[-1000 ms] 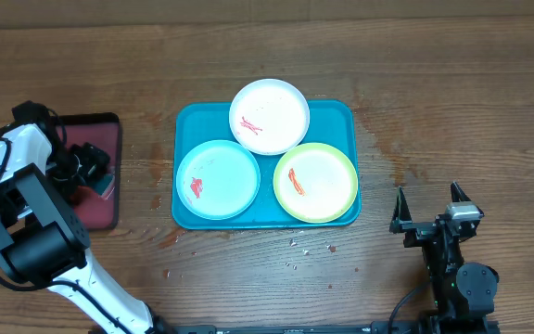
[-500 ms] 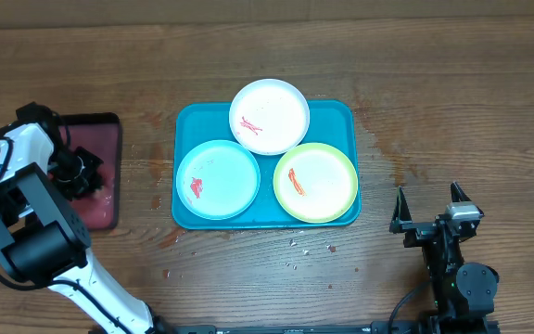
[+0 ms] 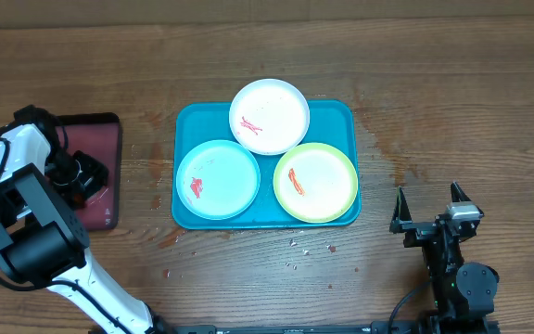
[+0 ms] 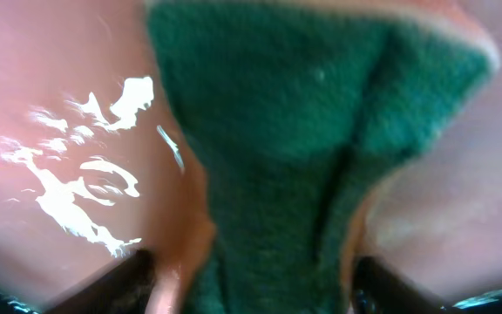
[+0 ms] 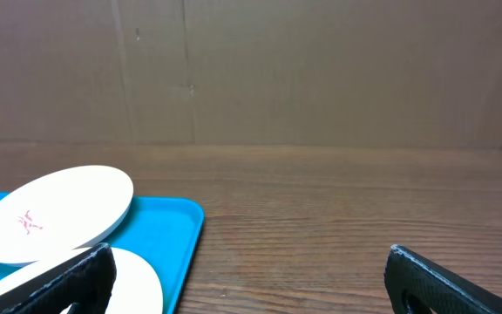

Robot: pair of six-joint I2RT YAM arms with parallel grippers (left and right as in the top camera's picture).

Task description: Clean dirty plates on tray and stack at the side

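Note:
A blue tray (image 3: 338, 115) holds three plates with red smears: a white plate (image 3: 269, 115) at the back, a light blue plate (image 3: 218, 178) front left and a green-rimmed plate (image 3: 315, 182) front right. My left gripper (image 3: 80, 176) is down on a dark red tray (image 3: 100, 130) at the far left. In the left wrist view its fingers (image 4: 251, 288) press both sides of a creased green sponge (image 4: 303, 131). My right gripper (image 3: 427, 220) is open and empty over bare table, right of the blue tray.
The right wrist view shows the white plate (image 5: 55, 214), the blue tray's corner (image 5: 181, 222) and a brown wall behind the table. The red tray's floor (image 4: 59, 78) looks wet. Small crumbs (image 3: 309, 249) lie in front of the blue tray.
My left gripper has moved a little toward the front of the red tray and now covers the green sponge that showed beside it. The right arm has not moved.

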